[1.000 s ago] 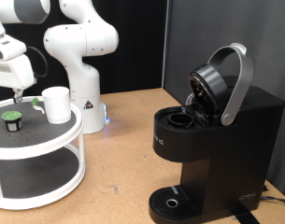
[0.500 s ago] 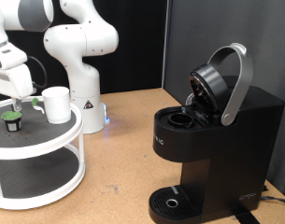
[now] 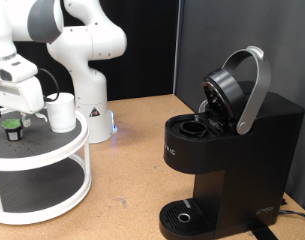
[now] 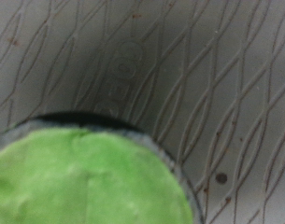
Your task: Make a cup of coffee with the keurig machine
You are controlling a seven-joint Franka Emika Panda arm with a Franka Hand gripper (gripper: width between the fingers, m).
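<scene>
The small green-topped pod [image 3: 11, 129] sits on the dark top of a white two-tier round stand [image 3: 54, 152] at the exterior view's left. My gripper [image 3: 12, 119] is lowered right over the pod, with its fingers spread to either side of it. The wrist view shows the pod's green lid [image 4: 81, 177] very close, on the stand's grey patterned surface [image 4: 198, 75]; no fingers show there. The white cup [image 3: 60, 112] stands on the stand just right of the gripper. The black keurig machine [image 3: 237, 160] stands at the right with its silver-handled lid [image 3: 254, 85] raised and its pod chamber [image 3: 195, 128] open.
The robot's white base [image 3: 87, 60] stands behind the stand. The stand has a lower shelf [image 3: 37, 185]. Bare wooden tabletop [image 3: 127, 185] lies between the stand and the machine. The machine's round drip base [image 3: 182, 216] faces the front.
My gripper has moved down to right over the green-topped pod. The cup, the pod and the machine have not moved.
</scene>
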